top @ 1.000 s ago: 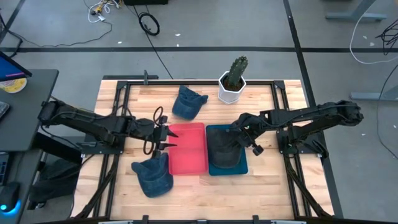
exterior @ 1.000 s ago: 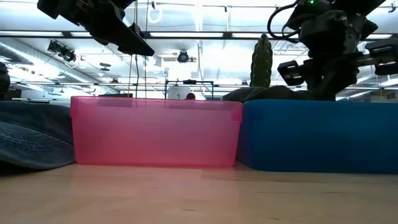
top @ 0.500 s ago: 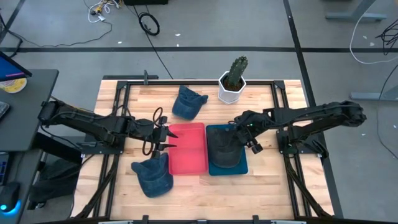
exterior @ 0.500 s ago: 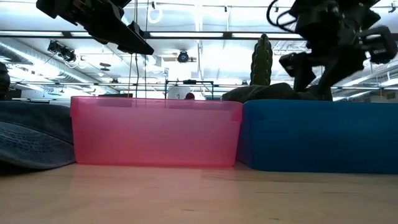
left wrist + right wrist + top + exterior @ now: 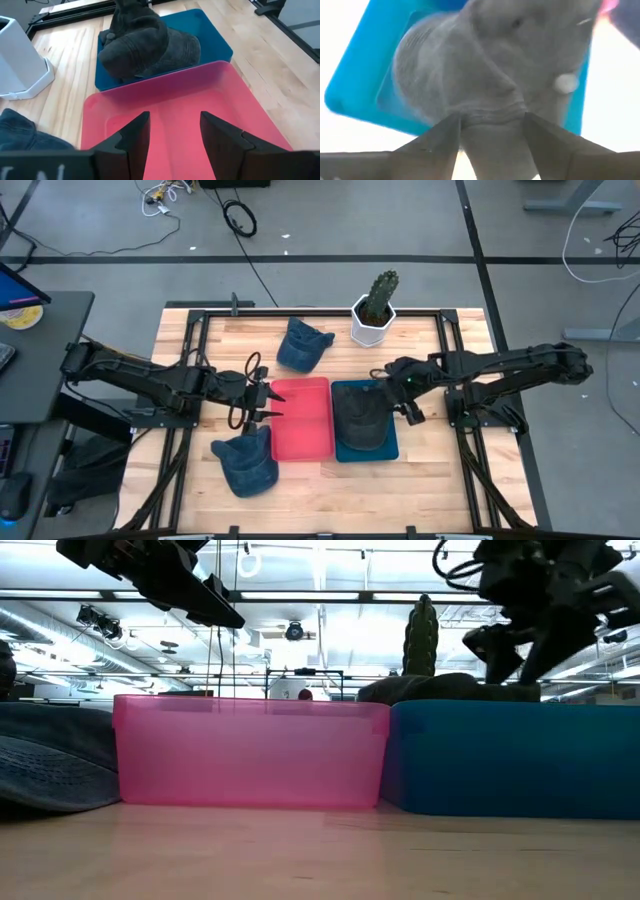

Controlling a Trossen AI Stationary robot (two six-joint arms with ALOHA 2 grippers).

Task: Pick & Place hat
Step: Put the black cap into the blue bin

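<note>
Soft dark grey fabric hat point(image 5: 358, 420) slumped in the rectangular blue plastic bin point(image 5: 389, 450), right gripper point(image 5: 399, 395) at its 2 o'clock, fingers spread, empty, left gripper point(image 5: 268, 402) parted over the glossy pink plastic bin point(image 5: 303, 438), slatted pale wooden table point(image 5: 430, 480), grey concrete floor.

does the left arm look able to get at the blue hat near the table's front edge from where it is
Probably yes: the left gripper hangs open over the pink bin, with the blue hat just beside that bin and nothing lying on it.
</note>
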